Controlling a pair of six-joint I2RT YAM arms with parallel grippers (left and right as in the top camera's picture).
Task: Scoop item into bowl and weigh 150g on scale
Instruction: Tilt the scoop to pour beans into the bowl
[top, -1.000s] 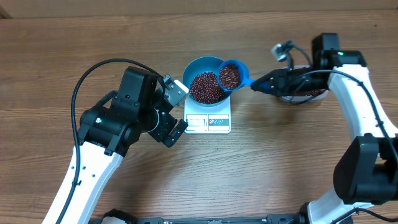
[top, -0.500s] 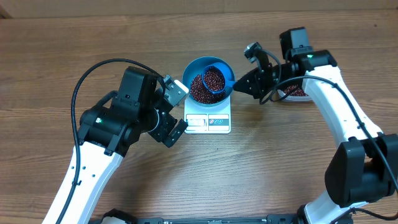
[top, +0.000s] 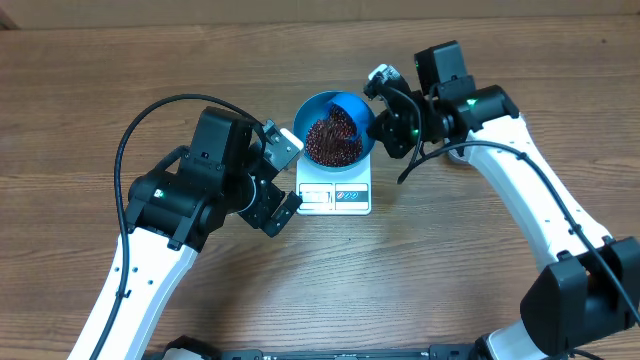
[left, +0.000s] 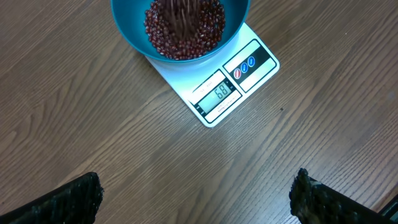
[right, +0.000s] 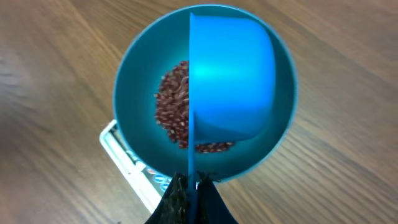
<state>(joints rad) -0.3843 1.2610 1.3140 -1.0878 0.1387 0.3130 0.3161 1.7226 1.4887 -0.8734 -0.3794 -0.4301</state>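
The blue bowl (top: 318, 106) stands on the white scale (top: 335, 196) and holds a heap of red-brown beans, the item (top: 333, 138). My right gripper (top: 385, 122) is shut on the handle of a small blue scoop (right: 233, 81), which is turned on its side over the bowl (right: 134, 68). Beans (right: 174, 112) show below and left of the scoop. In the left wrist view, blurred beans (left: 183, 28) stream into the bowl (left: 130, 37), and the scale (left: 236, 87) display reads 68. My left gripper (left: 196, 193) hangs open over bare wood, left of and in front of the scale.
The left arm's black cable (top: 150, 110) loops over the table's left half. The table's far edge (top: 200, 22) runs along the top of the overhead view. The right arm (top: 520, 190) reaches in from the right.
My right gripper has carried the scoop leftward over the bowl and rolled it onto its side, so the beans spill into the bowl. The left arm has not moved.
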